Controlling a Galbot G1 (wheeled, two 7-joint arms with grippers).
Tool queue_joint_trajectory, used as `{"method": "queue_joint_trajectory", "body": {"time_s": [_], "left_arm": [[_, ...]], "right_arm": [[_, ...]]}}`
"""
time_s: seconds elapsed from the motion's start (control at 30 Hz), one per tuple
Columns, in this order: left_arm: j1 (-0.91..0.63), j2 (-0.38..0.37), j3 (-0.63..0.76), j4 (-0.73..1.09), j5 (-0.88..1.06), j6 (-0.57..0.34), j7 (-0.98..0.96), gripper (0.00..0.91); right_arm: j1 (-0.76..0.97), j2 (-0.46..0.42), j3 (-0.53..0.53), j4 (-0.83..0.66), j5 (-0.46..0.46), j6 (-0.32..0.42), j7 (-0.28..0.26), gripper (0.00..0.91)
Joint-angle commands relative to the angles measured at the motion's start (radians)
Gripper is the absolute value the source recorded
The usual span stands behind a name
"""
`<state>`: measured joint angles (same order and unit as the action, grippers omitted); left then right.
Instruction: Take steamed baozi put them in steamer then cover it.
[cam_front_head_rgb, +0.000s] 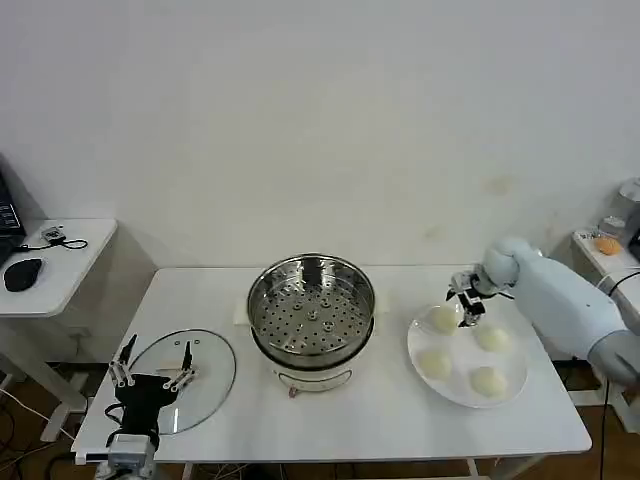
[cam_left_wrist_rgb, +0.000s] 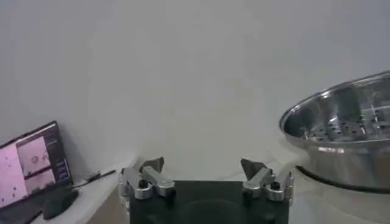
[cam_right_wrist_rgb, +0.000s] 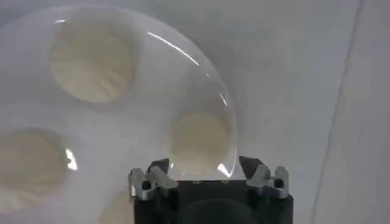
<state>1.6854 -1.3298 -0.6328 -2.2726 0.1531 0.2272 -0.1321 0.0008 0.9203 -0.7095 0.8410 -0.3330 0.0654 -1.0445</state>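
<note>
Right gripper (cam_front_head_rgb: 466, 298) over a bun (cam_right_wrist_rgb: 200, 142)
Its jaws are spread, the bun between them on the plate (cam_front_head_rgb: 512, 387); left gripper (cam_front_head_rgb: 155, 369), also spread, idles above the lid (cam_front_head_rgb: 205, 375).

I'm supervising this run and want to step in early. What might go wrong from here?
The right end effector, open, hangs over the baozi nearest the steamer; the soft bun could get squashed or slip. It sits near the plate rim, so a nudge might roll it off. The left end effector hovers over the glass cover.
</note>
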Motion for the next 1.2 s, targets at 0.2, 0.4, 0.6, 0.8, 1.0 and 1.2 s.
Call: {"method": "queue_joint_trajectory", "body": {"time_s": [0.2,0.4,0.6,0.8,1.0,1.2], "left_arm": [[-0.001,-0.001,0.001,-0.003,0.001,0.001,0.000,0.907],[0.001,-0.002,0.002,-0.004,0.001,0.000,-0.002,0.907],[0.003,-0.001,0.001,-0.006,0.001,-0.001,-0.004,0.907],[0.003,0.000,0.002,-0.006,0.000,0.002,-0.006,0.907],[0.000,0.003,0.003,0.007,-0.002,0.000,-0.011,0.907],[-0.004,0.004,0.005,0.021,-0.004,-0.002,-0.016,0.907]], "right_arm": [[-0.017,0.018,-0.003,-0.025,-0.013,-0.005,0.008,0.625],[-0.024,0.022,0.006,-0.026,-0.012,-0.006,0.014,0.564],[0.002,-0.007,0.009,0.006,-0.007,0.012,-0.002,0.564],[0.174,-0.087,-0.075,0.127,0.074,0.032,-0.030,0.574],[0.357,-0.135,-0.178,0.213,0.189,0.067,-0.054,0.564],[0.567,-0.074,-0.281,0.243,0.281,0.096,-0.057,0.564]]}}
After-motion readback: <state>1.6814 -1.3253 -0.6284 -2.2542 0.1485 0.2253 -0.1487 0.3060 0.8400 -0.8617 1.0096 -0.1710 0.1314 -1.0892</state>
